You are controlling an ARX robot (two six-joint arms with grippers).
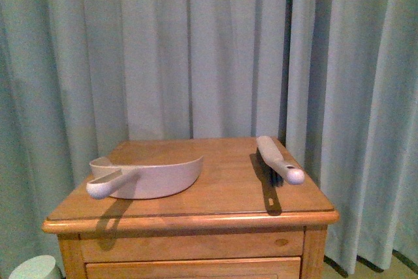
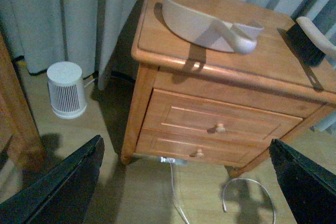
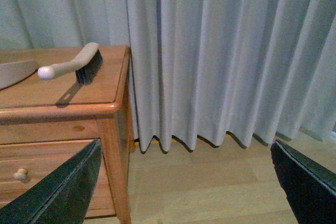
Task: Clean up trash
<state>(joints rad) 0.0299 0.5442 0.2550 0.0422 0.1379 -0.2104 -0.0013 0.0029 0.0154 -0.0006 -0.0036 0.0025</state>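
Front view first: a wooden nightstand with a glossy tabletop (image 1: 228, 191) stands in front of a pale grey-blue curtain (image 1: 196, 50). A pinkish-beige dustpan (image 1: 157, 176) sits on the left part with its handle sticking out toward the front-left edge. A brush (image 1: 277, 159) in the same colour lies on the right part, rounded handle end toward the front. The two are well apart, with bare wood between them. A small white round appliance (image 1: 36, 268) peeks in at the bottom-left corner, and neither arm shows here. In the left wrist view, the left jaws stand wide, with one dark finger (image 2: 58, 187) in each lower corner and a big gap between them. They hang in front of the nightstand, higher than its tabletop. You can see the two drawers, each with a little round knob (image 2: 220, 128), and a pale cable (image 2: 247, 195) looping on the floor under the stand. The white appliance stands by the curtain, and it has a slotted grille. In the right wrist view, the right jaws are spread wide too, dark fingers (image 3: 63, 187) at both lower corners, by the nightstand's right side. The brush sits up on the tabletop, dark bristles down. As for the trash, none of the three views shows it, so I can't tell where it is.
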